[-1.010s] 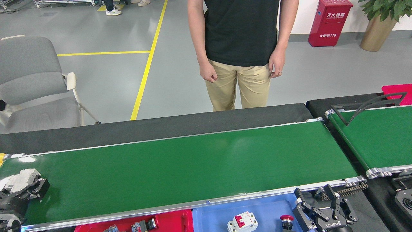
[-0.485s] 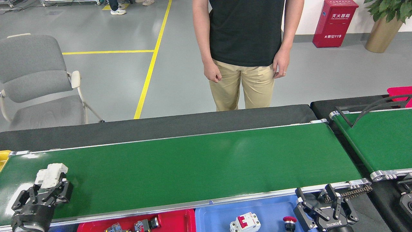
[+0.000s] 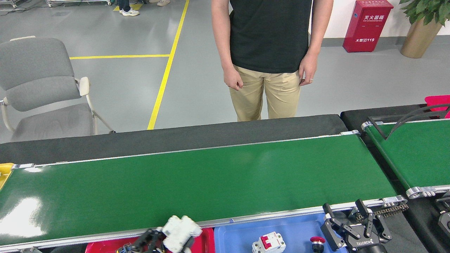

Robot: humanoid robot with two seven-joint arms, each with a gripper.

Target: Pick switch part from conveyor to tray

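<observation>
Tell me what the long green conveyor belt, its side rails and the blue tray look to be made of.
Conveyor belt: probably PVC or rubber, smooth and glossy; it shows bright glare patches at the left. Side rails: bare silver metal, likely aluminium, with a brushed sheen. Blue tray: looks like moulded plastic, uniform matte colour with a rounded rim.

A glossy grey floor (image 3: 123,88) fills the room, crossed by yellow tape lines (image 3: 165,73) that meet in a T. A grey padded office chair (image 3: 38,88) with white armrests stands at the left. At the far right, a red fire-extinguisher cabinet (image 3: 367,25) with white Chinese lettering sits against a white wall (image 3: 339,17), near a potted plant (image 3: 420,28) in a bronze-coloured pot. A person in a black shirt and khaki trousers (image 3: 269,63) stands on the floor, arms down.
</observation>
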